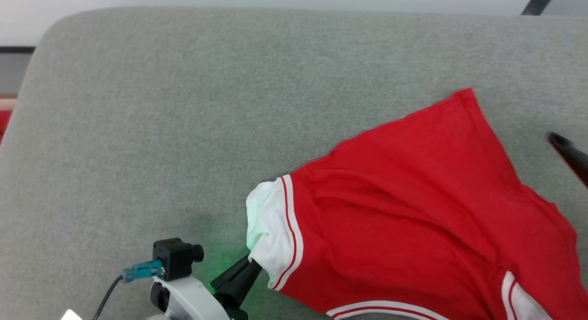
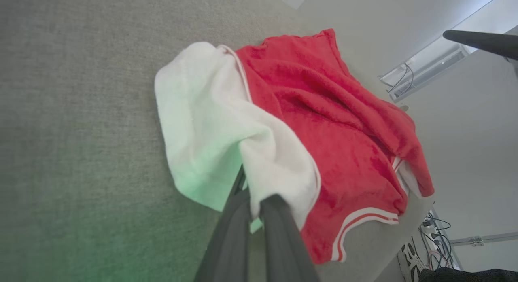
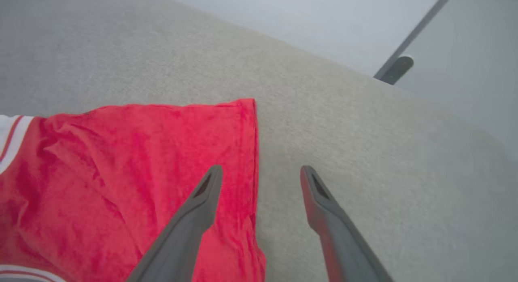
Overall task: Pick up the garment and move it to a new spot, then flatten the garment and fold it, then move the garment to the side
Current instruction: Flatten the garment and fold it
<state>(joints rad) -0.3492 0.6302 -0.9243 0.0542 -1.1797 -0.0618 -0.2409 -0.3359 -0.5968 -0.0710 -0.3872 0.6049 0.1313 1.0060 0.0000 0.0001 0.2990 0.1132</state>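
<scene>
- The garment (image 1: 413, 210) lay rumpled near the surface's (image 1: 183, 104) near right corner.
- Left pincer (image 1: 251, 265) was clamped on its white sleeve (image 1: 266, 223); right pincer (image 3: 261, 172) hung apart, empty, over the hem (image 3: 255, 152).
- Probably flattening; next, grip the hem and pull taut.

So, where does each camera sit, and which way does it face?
Head view: on the head, looking down at the grey fabric surface and the red jersey-style shirt with white sleeves; the left gripper shows at bottom, shut on a sleeve.
Left wrist view: on that wrist, looking along its closed fingers at the pinched sleeve.
Right wrist view: on that wrist, looking along the open right gripper at the shirt's red edge.
Shared: all show the shirt on the surface.
</scene>
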